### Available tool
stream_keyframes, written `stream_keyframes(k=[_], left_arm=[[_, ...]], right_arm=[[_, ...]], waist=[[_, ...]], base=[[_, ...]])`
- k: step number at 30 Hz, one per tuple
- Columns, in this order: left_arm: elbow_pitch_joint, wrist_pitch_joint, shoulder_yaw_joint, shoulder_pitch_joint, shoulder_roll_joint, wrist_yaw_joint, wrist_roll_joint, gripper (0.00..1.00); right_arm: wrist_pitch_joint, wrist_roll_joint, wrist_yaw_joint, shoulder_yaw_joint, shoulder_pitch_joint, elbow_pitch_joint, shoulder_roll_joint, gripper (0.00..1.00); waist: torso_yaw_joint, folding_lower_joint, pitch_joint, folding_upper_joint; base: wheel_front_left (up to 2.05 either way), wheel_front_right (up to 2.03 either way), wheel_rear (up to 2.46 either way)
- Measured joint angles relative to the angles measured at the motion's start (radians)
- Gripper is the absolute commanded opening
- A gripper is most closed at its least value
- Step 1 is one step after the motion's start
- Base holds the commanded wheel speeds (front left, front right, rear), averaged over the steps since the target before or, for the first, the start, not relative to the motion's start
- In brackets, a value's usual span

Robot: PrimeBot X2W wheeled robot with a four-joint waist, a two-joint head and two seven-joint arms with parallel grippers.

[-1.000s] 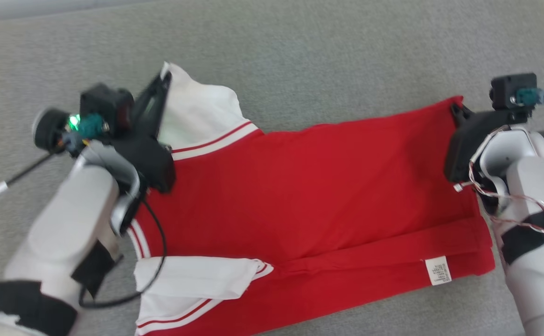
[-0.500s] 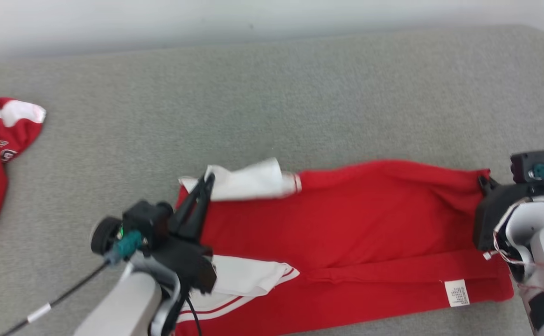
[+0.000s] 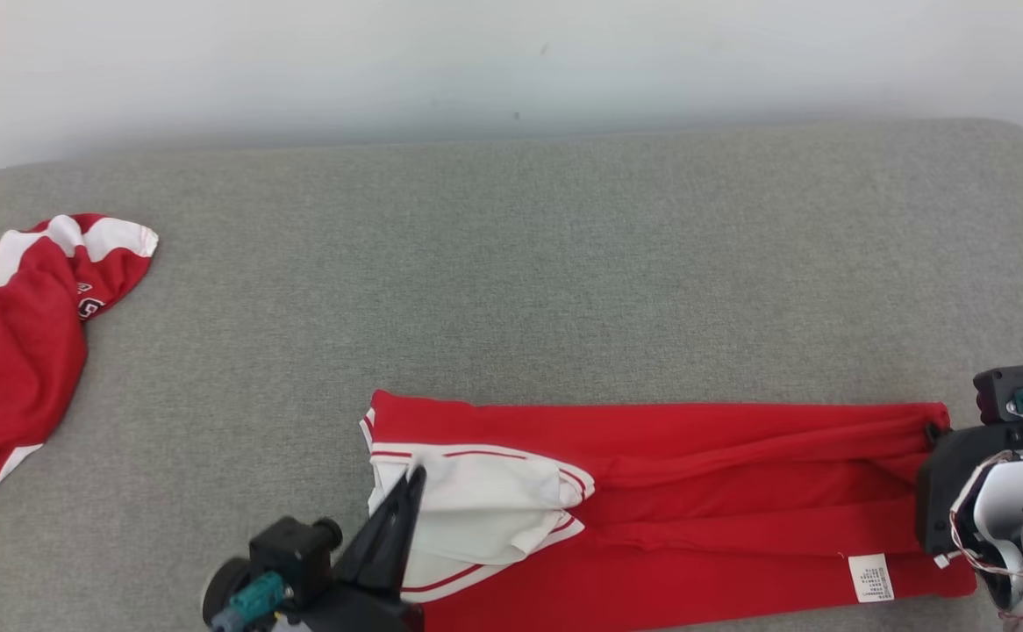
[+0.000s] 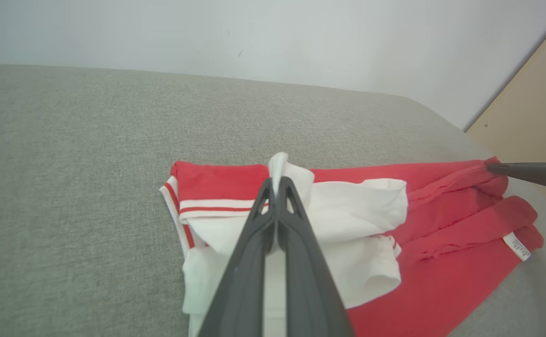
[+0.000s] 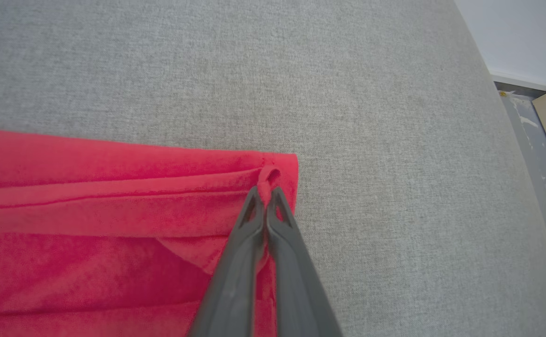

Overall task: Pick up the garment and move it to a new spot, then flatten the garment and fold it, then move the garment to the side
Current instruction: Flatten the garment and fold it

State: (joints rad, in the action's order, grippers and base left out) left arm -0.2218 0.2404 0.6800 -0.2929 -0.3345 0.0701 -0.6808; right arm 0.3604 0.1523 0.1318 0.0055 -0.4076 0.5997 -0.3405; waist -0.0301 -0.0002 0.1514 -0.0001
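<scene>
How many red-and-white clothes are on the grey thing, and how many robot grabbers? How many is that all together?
Red-and-white garments: 2, the held garment and the crumpled garment at the left.
Grippers: 2, the left gripper and the right gripper.
Total: 4.

A broad grey woven-fabric padded surface (image 3: 564,263) with rounded corners lies in even, soft light. Behind it rises a plain white painted wall (image 3: 511,61). Past the surface's right end are a pale tan flat board (image 4: 530,112), a narrow white skirting strip (image 5: 521,79) and a dark grey floor (image 5: 527,140) flecked with pale paint marks.
</scene>
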Motion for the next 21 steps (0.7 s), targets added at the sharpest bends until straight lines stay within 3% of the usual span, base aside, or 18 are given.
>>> stream_keyframes(k=[7,8,9,10,11,21], left_arm=[[-0.001,-0.009,0.015,0.061,0.007,0.009,-0.030,0.00],[-0.004,-0.009,0.017,0.065,0.007,0.009,-0.030,0.00],[-0.010,-0.009,0.018,0.067,0.007,0.010,-0.030,0.11],[-0.015,-0.011,0.021,0.067,0.007,0.011,-0.030,0.38],[-0.020,-0.010,0.022,0.068,0.006,0.014,-0.026,1.00],[-0.043,0.019,-0.035,0.138,0.023,0.049,0.009,1.00]], right_arm=[[0.010,-0.028,0.000,-0.025,0.041,-0.002,-0.006,0.00],[0.010,-0.031,0.000,-0.026,0.046,-0.002,-0.005,0.12],[0.011,-0.031,0.000,-0.026,0.050,-0.002,-0.004,0.49],[0.017,-0.030,0.000,-0.028,0.055,-0.002,-0.002,1.00],[0.016,-0.029,0.000,-0.032,0.059,-0.003,0.000,1.00],[-0.030,0.030,0.000,-0.102,0.151,-0.090,0.045,1.00]], waist=[[0.020,0.0001,-0.022,0.0000],[0.022,0.0001,-0.024,0.0001],[0.023,0.0002,-0.026,0.0001],[0.025,0.0002,-0.029,0.0000],[0.026,0.0002,-0.032,0.0000],[0.028,0.0001,-0.092,0.0000]], base=[[0.00,0.00,0.00],[0.00,0.00,0.00],[0.00,0.00,0.00],[0.00,0.00,0.00],[0.00,0.00,0.00],[0.00,0.00,0.00]])
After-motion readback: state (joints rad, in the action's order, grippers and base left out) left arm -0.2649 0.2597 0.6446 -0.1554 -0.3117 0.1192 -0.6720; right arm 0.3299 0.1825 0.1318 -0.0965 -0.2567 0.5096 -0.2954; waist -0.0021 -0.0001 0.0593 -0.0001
